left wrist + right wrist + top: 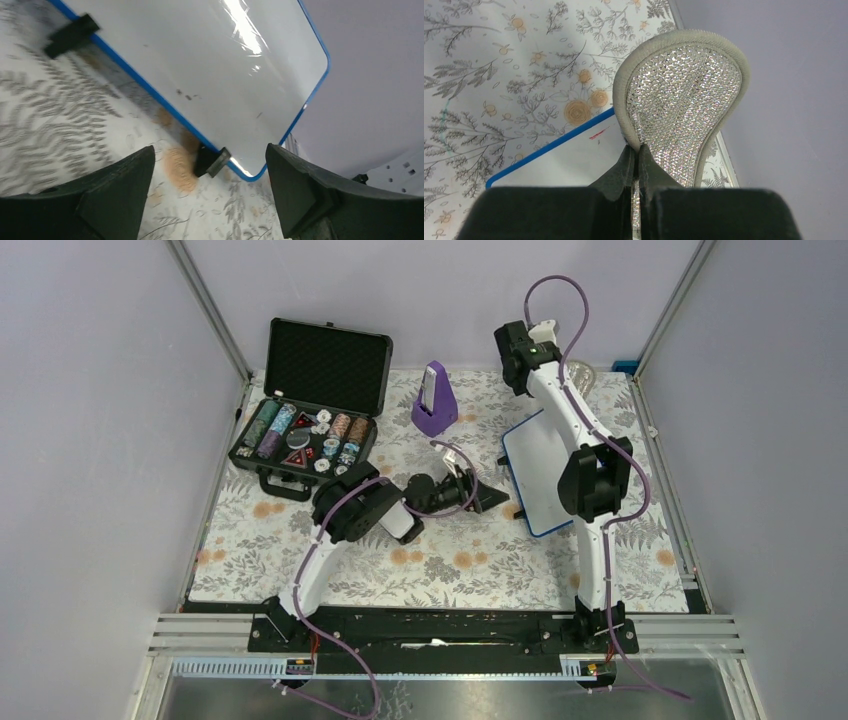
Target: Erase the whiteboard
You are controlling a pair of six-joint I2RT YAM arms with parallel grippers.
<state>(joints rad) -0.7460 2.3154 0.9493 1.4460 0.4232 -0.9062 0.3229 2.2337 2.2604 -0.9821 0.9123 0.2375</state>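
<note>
The whiteboard [535, 475] lies right of centre on the floral cloth, white with a blue rim, partly under my right arm. It fills the upper left wrist view [210, 65], with small dark specks and black clips [212, 161] on its edge. In the right wrist view its corner [569, 160] bears a short red mark [599, 134]. My left gripper [490, 498] [210, 150] is open and empty, low by the board's left edge. My right gripper [562, 368] [638, 150] is raised at the back, shut on a glittery grey-rimmed pad [684, 95].
An open black case [305, 435] of poker chips stands at the back left. A purple metronome [434, 400] stands at the back centre. Metal frame posts and grey walls close in both sides; the right wall [784, 100] is near the pad.
</note>
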